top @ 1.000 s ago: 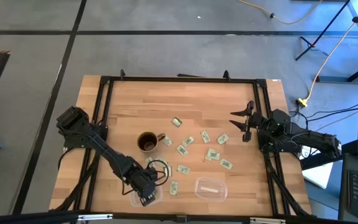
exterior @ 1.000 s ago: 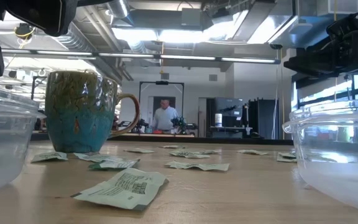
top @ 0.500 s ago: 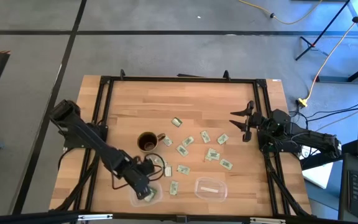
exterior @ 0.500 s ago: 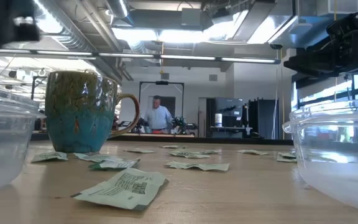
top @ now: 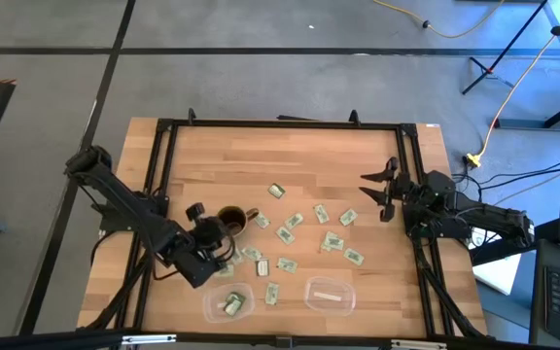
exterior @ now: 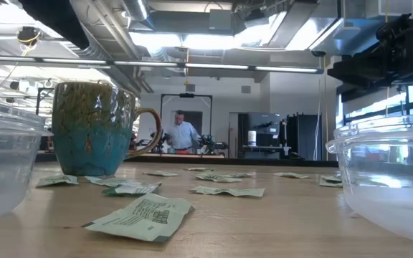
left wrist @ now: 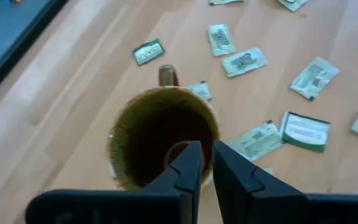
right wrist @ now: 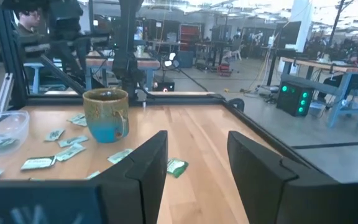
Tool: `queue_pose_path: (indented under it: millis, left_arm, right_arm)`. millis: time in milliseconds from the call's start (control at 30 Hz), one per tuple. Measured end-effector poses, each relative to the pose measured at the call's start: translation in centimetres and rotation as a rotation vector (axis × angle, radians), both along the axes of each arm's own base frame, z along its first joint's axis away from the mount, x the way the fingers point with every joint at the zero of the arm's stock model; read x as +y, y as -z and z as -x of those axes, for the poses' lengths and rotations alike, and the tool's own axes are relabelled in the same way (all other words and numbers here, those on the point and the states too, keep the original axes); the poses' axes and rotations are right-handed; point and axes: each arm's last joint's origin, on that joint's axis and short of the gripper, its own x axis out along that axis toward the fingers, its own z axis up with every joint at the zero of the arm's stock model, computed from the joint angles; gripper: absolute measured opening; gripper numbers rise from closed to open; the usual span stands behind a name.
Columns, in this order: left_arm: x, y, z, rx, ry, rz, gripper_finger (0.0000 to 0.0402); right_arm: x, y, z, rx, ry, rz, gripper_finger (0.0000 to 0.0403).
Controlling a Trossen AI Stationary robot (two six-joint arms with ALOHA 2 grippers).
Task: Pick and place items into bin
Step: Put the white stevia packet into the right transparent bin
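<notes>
Several small pale green and white packets (top: 288, 233) lie flat on the wooden table, right of the brown mug (top: 231, 222); they also show in the left wrist view (left wrist: 303, 130) and the low view (exterior: 143, 217). My left gripper (top: 214, 236) hovers above the mug's near-left side, shut and holding nothing. In its wrist view the gripper (left wrist: 207, 163) points down over the mug's mouth (left wrist: 160, 140). My right gripper (top: 382, 196) waits open near the table's right edge, its fingers wide apart in its wrist view (right wrist: 194, 162). A clear bin (top: 227, 302) near the near edge holds packets.
A second clear bin (top: 330, 295) with a white strip stands to the right of the first, near the near edge. Both bins (exterior: 389, 179) flank the low view. A black frame (top: 280, 124) rims the table. A person (exterior: 183, 134) stands far behind the table.
My left gripper has moved from above the left bin toward the table's far and left side, and now hovers by the mug. Packets lie in that bin, uncovered now. The right arm has kept still.
</notes>
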Motion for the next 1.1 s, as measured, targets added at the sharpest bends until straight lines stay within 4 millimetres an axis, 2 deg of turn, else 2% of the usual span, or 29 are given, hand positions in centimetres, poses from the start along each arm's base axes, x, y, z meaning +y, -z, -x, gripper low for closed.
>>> queue_pose_path:
  millis: [200,400,633,800,900,1100]
  left_arm:
    - [1.0,-1.0,1.4,0.053,0.004,0.003,0.0032]
    - [2.1,-3.2,2.8,-0.024,0.036,0.07,0.0032]
    - [2.3,-4.4,3.1,-0.087,0.079,0.156,0.0032]
    - [2.2,-4.6,3.2,-0.135,0.077,0.059,0.0032]
    - [2.4,-4.7,3.1,-0.144,0.097,-0.02,0.0032]
    - [2.3,-4.8,2.9,-0.18,0.073,-0.004,0.0028]
  right_arm:
    - [0.0,0.1,0.0,0.009,0.0,-0.023,0.0171]
    - [0.0,0.2,0.0,0.013,0.0,-0.026,0.0171]
    - [0.0,0.2,0.0,0.017,0.006,-0.002,0.0171]
    - [-0.2,0.2,0.0,0.015,0.08,-0.005,0.0171]
    - [-0.2,0.3,0.0,0.021,0.062,-0.044,0.0171]
    - [-0.1,0.9,-0.5,0.102,0.033,-0.042,0.0171]
